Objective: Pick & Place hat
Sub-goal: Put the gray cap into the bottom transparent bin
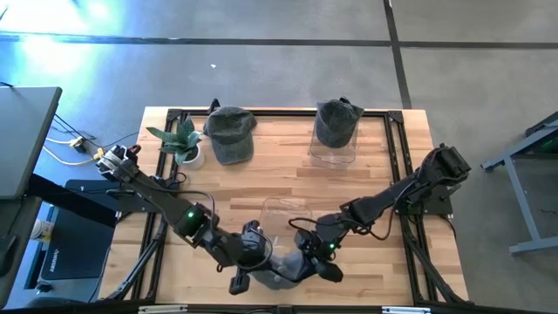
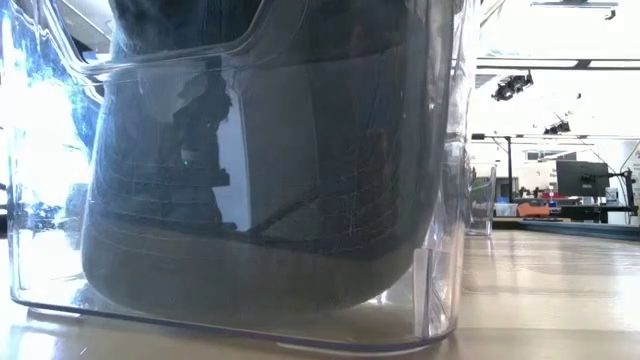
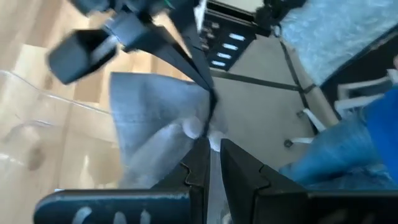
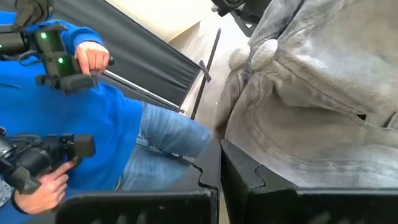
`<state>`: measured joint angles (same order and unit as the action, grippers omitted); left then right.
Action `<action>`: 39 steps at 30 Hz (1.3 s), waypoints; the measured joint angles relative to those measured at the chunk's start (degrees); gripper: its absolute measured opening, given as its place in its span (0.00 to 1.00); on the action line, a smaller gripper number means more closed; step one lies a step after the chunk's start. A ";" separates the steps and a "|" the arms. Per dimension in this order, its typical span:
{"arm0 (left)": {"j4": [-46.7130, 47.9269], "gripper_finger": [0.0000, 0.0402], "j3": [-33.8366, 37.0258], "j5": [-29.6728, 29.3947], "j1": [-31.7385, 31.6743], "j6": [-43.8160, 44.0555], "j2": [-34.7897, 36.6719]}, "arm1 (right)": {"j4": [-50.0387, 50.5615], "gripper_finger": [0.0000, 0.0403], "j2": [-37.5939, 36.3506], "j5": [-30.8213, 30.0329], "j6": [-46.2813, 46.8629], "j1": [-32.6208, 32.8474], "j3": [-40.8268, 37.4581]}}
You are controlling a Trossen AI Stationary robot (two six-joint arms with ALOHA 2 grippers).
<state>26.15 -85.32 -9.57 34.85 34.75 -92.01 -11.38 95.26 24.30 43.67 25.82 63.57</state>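
Hat (image 1: pixel 281 267) placement is the step in hand: the grey hat hangs at the table's (image 1: pixel 384 187) near edge, pinched from one side. Your left gripper (image 3: pixel 214 163) is clenched on a fold of the fabric, and your right gripper (image 4: pixel 219 163) is shut and empty beside the cloth. A clear stand (image 1: pixel 277 218) sits just behind the hat, apparently unfilled, while one other hat (image 1: pixel 231 133) already rests on a stand at the far side and another lies on the table there. Next, I judge, you need to lift the hat and lower it squarely over that stand before letting go.
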 joint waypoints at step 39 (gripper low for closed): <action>2.07 0.09 0.00 9.29 -10.21 -7.26 -6.51 | 18.82 0.00 -19.07 -17.80 -4.00 -0.28 0.02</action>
<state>28.22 -85.32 -0.28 24.64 27.48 -98.52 7.44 76.19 6.51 39.67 25.54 63.59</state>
